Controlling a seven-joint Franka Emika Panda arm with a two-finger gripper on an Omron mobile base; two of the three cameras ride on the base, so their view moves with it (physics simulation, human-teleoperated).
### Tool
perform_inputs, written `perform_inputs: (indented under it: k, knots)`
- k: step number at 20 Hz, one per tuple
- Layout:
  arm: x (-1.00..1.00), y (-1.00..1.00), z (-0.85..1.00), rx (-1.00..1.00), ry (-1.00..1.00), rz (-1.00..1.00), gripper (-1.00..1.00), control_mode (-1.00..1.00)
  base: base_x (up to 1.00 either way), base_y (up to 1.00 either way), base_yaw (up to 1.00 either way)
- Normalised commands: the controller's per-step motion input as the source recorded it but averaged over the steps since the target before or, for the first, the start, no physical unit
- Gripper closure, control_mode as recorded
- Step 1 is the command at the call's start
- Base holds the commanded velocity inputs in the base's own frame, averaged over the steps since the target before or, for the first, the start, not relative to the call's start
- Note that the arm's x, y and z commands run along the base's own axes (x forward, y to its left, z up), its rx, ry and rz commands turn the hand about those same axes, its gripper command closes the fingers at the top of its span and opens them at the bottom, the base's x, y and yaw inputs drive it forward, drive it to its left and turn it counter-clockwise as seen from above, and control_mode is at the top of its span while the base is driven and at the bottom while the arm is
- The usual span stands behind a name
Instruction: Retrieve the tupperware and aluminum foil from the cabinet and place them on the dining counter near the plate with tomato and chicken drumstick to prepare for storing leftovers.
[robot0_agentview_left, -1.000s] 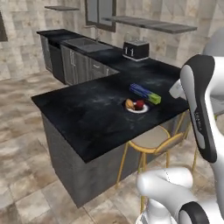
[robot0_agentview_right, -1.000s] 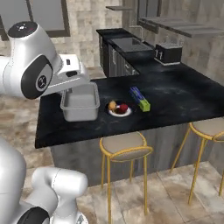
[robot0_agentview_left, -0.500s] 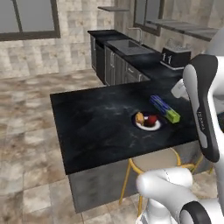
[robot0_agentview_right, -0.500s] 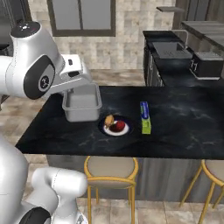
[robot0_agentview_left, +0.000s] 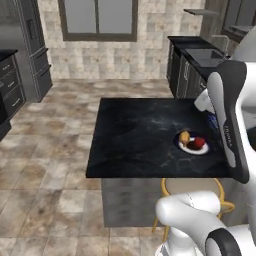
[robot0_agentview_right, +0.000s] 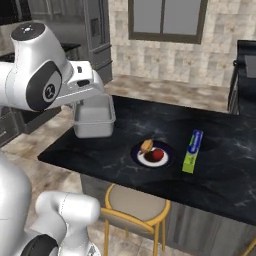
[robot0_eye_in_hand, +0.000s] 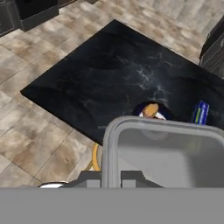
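My gripper (robot0_agentview_right: 86, 101) is shut on the near rim of the tupperware (robot0_agentview_right: 93, 116), a translucent grey-white container. It hangs tilted above the left end of the dining counter (robot0_agentview_right: 220, 172). In the hand view the tupperware (robot0_eye_in_hand: 168, 153) covers the lower right, with my gripper (robot0_eye_in_hand: 111, 179) clamped on its edge. To its right the white plate (robot0_agentview_right: 145, 161) lies on the black top with the chicken drumstick (robot0_agentview_right: 146, 145) and the tomato (robot0_agentview_right: 158, 154). The aluminum foil (robot0_agentview_right: 192, 150) lies just right of the plate. The plate (robot0_agentview_left: 191, 148) also sits beside my arm in the left base view.
A yellow-framed stool (robot0_agentview_right: 134, 210) stands under the counter's near edge. Tall dark cabinets (robot0_agentview_right: 96, 37) and a window (robot0_agentview_right: 162, 20) line the far wall. Another black-topped counter (robot0_agentview_left: 197, 54) runs at the back right. Tiled floor lies open to the left.
The base has driven, so the whole scene has swung: the dining counter now faces me squarely and closer. The arm holds the tupperware in the same pose.
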Motion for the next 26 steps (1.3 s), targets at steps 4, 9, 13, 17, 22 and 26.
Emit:
perform_inputs:
  k: [4,9,13,17,22,26]
  knots:
    - [0.50,0.14,-0.41,0.00,0.09,0.24,1.00,-1.00,0.19,0.00,0.12]
    - [0.64,0.31,-0.68,0.00,0.18,0.14,1.00,-1.00,0.00,0.00,0.00]
    - [0.53,0.33,-0.58,0.00,0.07,0.00,1.00,-1.00,0.00,0.00,0.00]
    - [0.32,0.43,-0.53,0.00,0.04,-0.04,1.00,-1.00,0.00,0.00,0.00]
    - [0.22,0.41,-0.43,0.00,0.02,-0.15,1.00,-1.00,0.00,0.00,0.00]
    - [0.22,0.08,-0.39,0.01,0.00,-0.16,1.00,-1.00,0.00,0.00,0.00]
